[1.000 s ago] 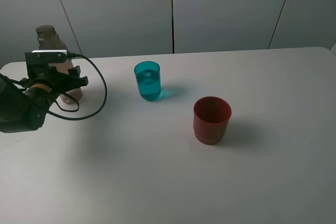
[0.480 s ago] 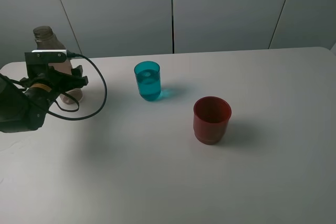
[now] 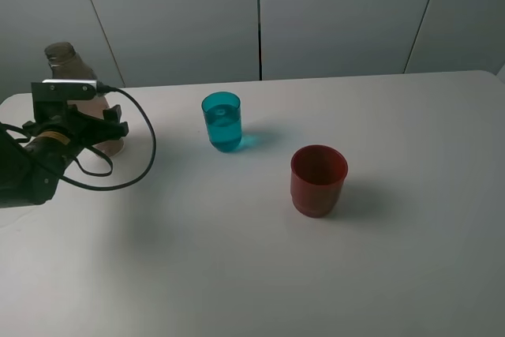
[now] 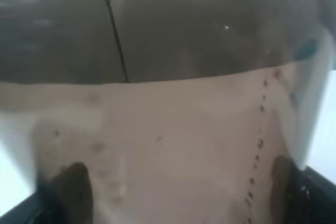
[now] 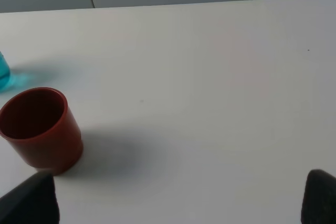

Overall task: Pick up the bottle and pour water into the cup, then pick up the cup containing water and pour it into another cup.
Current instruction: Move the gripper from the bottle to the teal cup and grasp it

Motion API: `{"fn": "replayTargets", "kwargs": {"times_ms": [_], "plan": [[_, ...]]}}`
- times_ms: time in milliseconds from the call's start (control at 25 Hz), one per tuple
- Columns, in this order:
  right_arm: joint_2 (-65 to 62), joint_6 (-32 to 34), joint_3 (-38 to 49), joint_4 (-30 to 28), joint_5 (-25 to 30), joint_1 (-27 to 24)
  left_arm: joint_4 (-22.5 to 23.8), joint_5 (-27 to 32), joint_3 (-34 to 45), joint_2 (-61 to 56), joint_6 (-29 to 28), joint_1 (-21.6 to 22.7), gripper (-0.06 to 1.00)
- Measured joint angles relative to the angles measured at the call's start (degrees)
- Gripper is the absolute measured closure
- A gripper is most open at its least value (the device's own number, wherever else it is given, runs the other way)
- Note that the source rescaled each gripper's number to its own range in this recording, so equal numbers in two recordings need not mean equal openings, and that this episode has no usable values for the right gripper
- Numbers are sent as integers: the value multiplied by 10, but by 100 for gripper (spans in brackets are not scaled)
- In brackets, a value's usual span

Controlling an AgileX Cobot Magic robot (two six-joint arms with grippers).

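**Bottle standing at the far left, left end effector wide around it**

The bottle is standing at the far left end of the surface, near its back edge. It is see-through and a little smoky, with a thin neck and a grey cap, and it is standing taller than everything else. The left wrist view is looking right at it from very close, so its side is filling almost the whole picture.

The left end effector is reaching around the bottle with its fingers spread wide, one on each side. It is not looking like a squeeze. A black cable is looping off the arm. The right end effector is opening wide too and is holding nothing.

The teal cup is sitting near the middle with water in it. The red cup is sitting to its right and closer to the front, well apart from it.

The surface is plain white and is looking bare apart from these things. Grey wall panels are standing behind it.

Since a second ago, the left arm and the bottle are sitting a bit more to the left, and the cap is showing lower. Both cups are staying where they were.
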Motion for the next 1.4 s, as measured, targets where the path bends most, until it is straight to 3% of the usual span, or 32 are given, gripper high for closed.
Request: {"fn": "replayTargets", "kwargs": {"times_ms": [680, 1040, 1280, 1400], "plan": [[0, 0, 0, 0, 0, 0, -13, -1, 119, -91, 0, -10, 3], [0, 0, 0, 0, 0, 0, -75, -1, 147, -142, 13, -122, 0], [0, 0, 0, 0, 0, 0, -77, 0, 148, -144, 13, -191, 0], [0, 0, 0, 0, 0, 0, -52, 31, 134, -144, 14, -206, 0]]}}
